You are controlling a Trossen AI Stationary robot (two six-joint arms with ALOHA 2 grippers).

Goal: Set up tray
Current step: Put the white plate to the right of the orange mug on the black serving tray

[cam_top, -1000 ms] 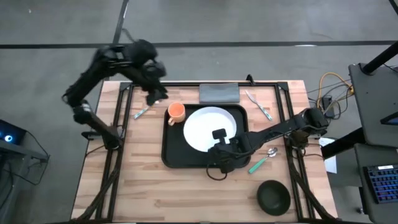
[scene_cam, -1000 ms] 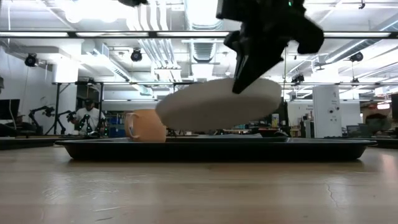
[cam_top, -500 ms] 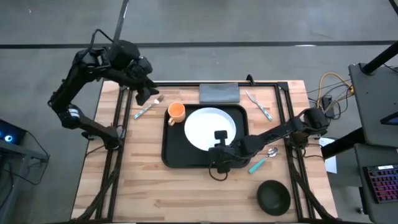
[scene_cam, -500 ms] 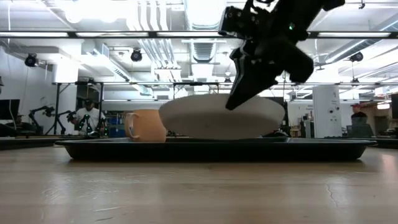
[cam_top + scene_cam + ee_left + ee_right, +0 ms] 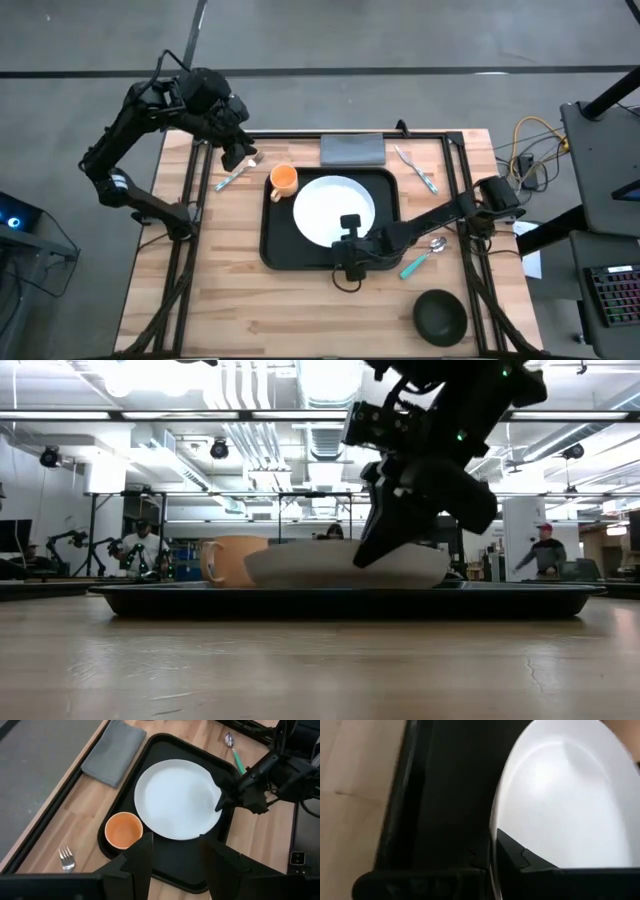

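Observation:
The black tray [image 5: 280, 245] lies in the middle of the table, and the round white plate [image 5: 335, 205] lies inside it. An orange cup [image 5: 284, 180] stands upright in the tray's far left corner. My right gripper [image 5: 350, 235] is at the plate's near rim and is shut on it. In the low view the plate [image 5: 340, 565] sits level on the tray [image 5: 200, 600]. My left gripper [image 5: 235, 150] hangs open above the table's far left part, touching nothing; its wrist view looks down on the plate [image 5: 177, 800] and the cup [image 5: 122, 830]. My right gripper holds the plate by its near rim [image 5: 495, 835], pinched between the two fingers. One finger [image 5: 520, 857] lies on the upper face, the other below the rim. It comes slanting down from the table's right side. The plate lies level on the tray.
A folded grey napkin [image 5: 352, 149] lies at the far edge. A green-handled fork [image 5: 232, 175] lies left of the tray, another utensil [image 5: 415, 168] at far right, a green-handled spoon [image 5: 425, 257] right of the tray, and a dark bowl [image 5: 440, 313] near right. People stand in the room beyond.
My right gripper has gone down with the plate. The plate, first tilted and lifted above the tray, has levelled out and come down onto the tray. My left arm has drawn back toward the table's far left corner and then kept still.

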